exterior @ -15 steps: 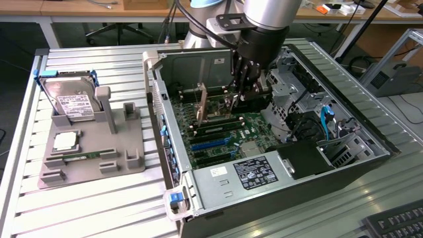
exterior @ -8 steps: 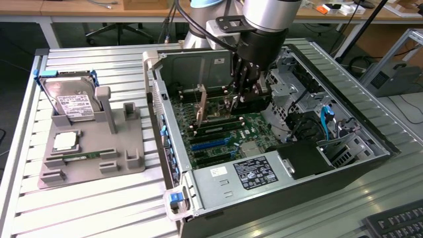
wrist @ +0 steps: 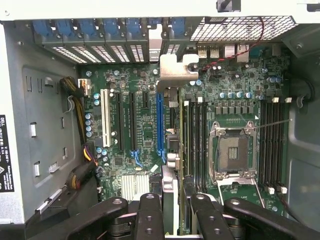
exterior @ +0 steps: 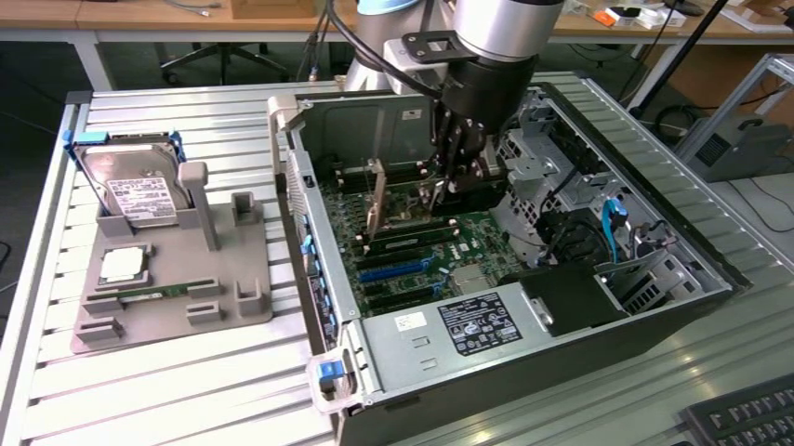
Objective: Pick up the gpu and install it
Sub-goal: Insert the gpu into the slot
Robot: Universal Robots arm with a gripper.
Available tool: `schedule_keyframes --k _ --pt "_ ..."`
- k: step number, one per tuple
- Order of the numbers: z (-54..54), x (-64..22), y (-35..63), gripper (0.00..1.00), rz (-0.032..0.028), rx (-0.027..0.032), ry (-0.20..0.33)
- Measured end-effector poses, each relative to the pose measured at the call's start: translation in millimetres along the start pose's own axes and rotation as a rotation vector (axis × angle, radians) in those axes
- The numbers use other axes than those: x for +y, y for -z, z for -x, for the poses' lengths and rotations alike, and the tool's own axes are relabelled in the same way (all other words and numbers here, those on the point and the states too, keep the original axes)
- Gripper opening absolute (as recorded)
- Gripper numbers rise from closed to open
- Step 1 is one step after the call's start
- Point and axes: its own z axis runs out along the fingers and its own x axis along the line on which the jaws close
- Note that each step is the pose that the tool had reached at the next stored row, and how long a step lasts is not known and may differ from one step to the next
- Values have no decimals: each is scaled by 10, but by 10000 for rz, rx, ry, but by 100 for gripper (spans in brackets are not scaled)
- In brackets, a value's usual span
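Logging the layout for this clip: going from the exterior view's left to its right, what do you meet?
Hard drive standing in the grey holder → open computer case → gpu held upright in the gripper → blue cable.

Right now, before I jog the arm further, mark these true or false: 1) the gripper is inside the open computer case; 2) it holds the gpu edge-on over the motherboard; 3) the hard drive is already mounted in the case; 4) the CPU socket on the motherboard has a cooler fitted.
1) True: the gripper is down inside the computer case.
2) True: the gpu stands edge-on between the fingers, above the motherboard.
3) False: the hard drive sits upright in the grey holder outside the case.
4) False: the CPU socket is bare.
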Motion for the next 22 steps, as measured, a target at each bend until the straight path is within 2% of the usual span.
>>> schedule_keyframes --k 22 --pt "-37 3 -106 27 0 0 -1"
